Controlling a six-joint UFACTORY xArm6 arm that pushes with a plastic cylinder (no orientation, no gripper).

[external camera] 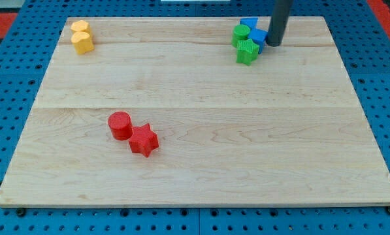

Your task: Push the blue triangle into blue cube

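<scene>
Two blue blocks sit in a tight cluster near the view's top right. One blue block lies at the cluster's top; its shape is hard to make out. The other blue block, cube-like, lies just below and to the right of it. They look to be touching. My tip rests on the board right against the right side of the lower blue block. The rod rises out of the view's top.
A green cylinder and a green star press against the blue blocks' left and bottom. Two yellow blocks sit at the top left. A red cylinder and red star touch at lower left.
</scene>
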